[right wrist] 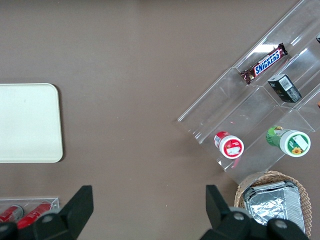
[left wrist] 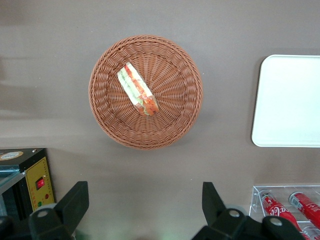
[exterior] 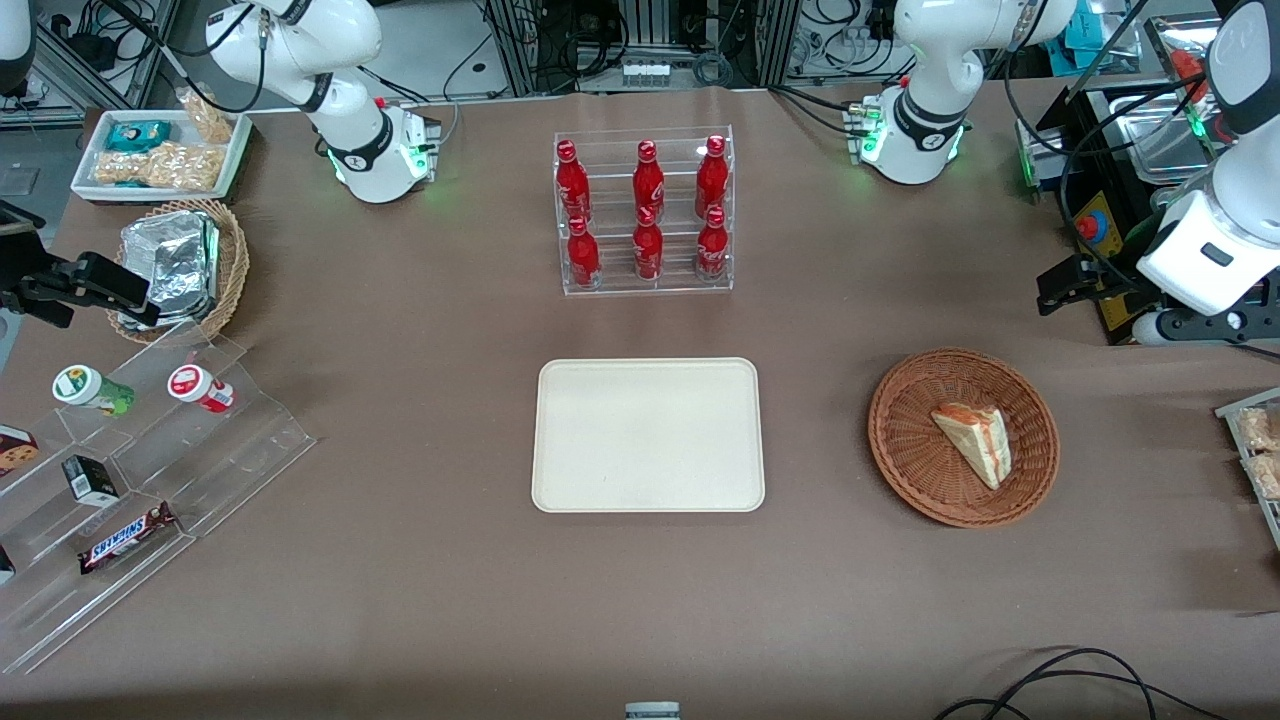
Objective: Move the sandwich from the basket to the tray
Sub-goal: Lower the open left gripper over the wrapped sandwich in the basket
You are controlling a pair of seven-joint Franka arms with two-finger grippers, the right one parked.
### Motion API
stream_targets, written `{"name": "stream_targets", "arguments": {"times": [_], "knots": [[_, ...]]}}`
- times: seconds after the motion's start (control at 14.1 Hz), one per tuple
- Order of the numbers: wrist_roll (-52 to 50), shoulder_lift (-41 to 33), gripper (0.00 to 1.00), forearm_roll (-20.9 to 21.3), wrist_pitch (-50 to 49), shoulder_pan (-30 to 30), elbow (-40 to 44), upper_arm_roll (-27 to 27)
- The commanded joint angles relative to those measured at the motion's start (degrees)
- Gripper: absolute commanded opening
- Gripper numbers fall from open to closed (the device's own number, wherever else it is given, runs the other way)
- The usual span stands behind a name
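Note:
The sandwich, a pale wedge with orange-red and green layers, lies in the round reddish-brown basket. The cream-white tray lies flat beside the basket, toward the parked arm's end, with nothing on it. My gripper hangs above the table, farther from the front camera than the basket and a little toward the working arm's end. Its fingers are open with nothing between them.
A clear rack of red bottles stands farther from the front camera than the tray. A black box with a red switch sits near my gripper. A clear stepped stand with snacks and a tan basket of foil packets occupy the parked arm's end.

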Motion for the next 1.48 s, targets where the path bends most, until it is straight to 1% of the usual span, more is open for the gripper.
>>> {"name": "stream_targets", "arguments": {"times": [0.0, 0.57, 0.71, 0.92, 1.06, 1.27, 1.41], "knots": [[1.0, 0.7, 1.00, -0.9, -0.5, -0.4, 1.8, 0.6], [0.8, 1.5, 1.00, -0.9, -1.1, -0.5, 1.2, 0.6], [0.7, 1.7, 1.00, -0.6, -0.8, -0.4, -0.7, 0.6], [0.5, 4.7, 1.00, 0.0, 1.0, -0.3, -4.0, 0.9], [0.5, 6.6, 1.00, 0.0, 8.5, 0.7, -8.9, 1.5], [0.5, 8.4, 1.00, 0.2, 25.2, 1.1, -17.8, 1.7], [-1.6, 9.4, 1.00, 0.1, 31.3, 2.9, -21.2, 1.7]]}}
